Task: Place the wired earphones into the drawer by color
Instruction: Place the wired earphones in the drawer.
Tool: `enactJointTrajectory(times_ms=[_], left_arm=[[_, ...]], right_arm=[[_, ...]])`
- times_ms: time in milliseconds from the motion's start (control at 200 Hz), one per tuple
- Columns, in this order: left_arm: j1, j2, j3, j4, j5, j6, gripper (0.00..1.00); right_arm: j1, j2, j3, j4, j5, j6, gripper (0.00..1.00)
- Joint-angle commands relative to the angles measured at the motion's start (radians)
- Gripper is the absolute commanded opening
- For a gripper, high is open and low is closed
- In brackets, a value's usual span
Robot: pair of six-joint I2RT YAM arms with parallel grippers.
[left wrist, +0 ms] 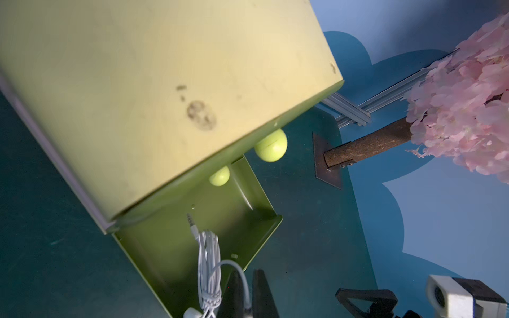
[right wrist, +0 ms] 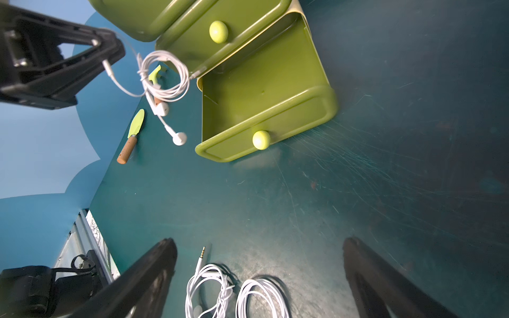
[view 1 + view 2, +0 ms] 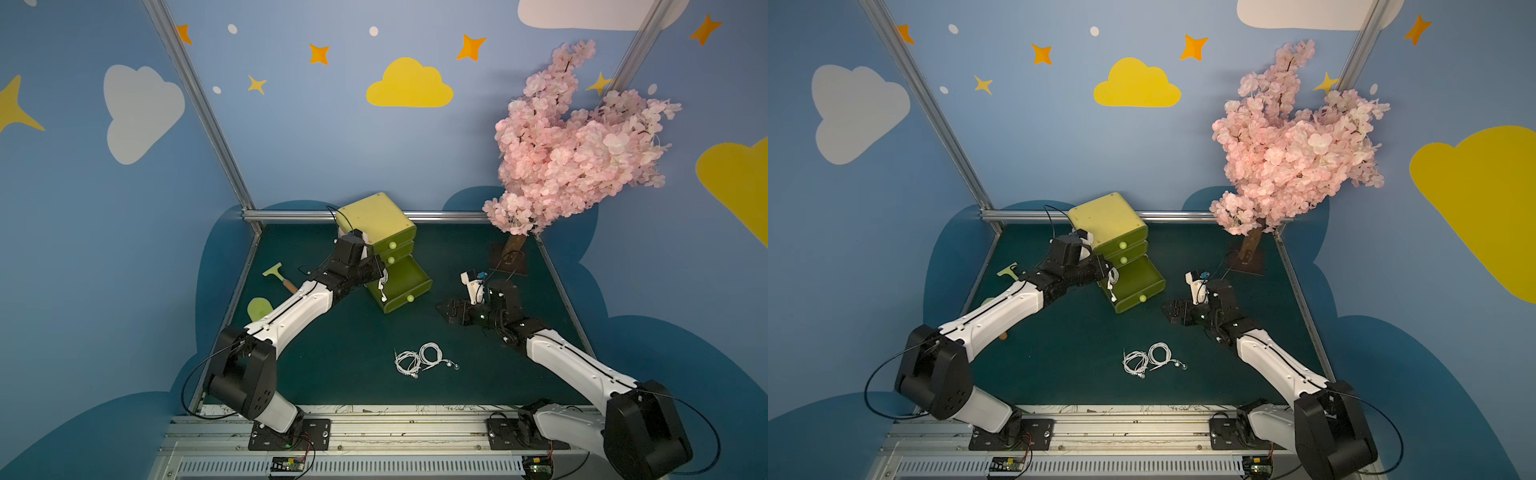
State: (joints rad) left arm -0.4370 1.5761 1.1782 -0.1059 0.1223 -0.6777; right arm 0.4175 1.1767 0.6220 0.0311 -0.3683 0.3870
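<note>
White earphones (image 1: 209,264) hang lengthwise, earbuds (image 2: 179,138) down

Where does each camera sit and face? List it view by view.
Top views: high behind the arm bases, looking down on the arms and green metal drawer cabinet.
Left wrist: over the open bottom drawer; left gripper shut on a white coiled earphone bundle.
Right wrist: low, facing the cabinet; open right gripper, two loose white bundles.
Shared: cabinet, held bundle.

Held earphones (image 2: 144,78) at open drawer's (image 3: 405,301) side, two earphone coils (image 3: 419,358) before it
</note>
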Motion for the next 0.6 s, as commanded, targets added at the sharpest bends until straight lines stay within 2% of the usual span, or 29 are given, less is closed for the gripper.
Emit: enactJointTrajectory(times_ms=[0,240,596], left_arm=[[-0.002,0.051,0.041,0.037,-0.001,0.014,0.03],[-0.007,0.136,0.040,0.087,-0.001,-0.004,0.03],[-0.021,0.169,0.023,0.109,-0.008,-0.014,0.03]], right_arm=[[-0.009,-0.032,-0.012,-0.015,0.017,-0.008,0.98],[-0.025,-0.038,-0.032,0.009,-0.033,0.000,0.98],[-0.026,-0.065,-0.039,-0.012,-0.011,-0.009,0.99]])
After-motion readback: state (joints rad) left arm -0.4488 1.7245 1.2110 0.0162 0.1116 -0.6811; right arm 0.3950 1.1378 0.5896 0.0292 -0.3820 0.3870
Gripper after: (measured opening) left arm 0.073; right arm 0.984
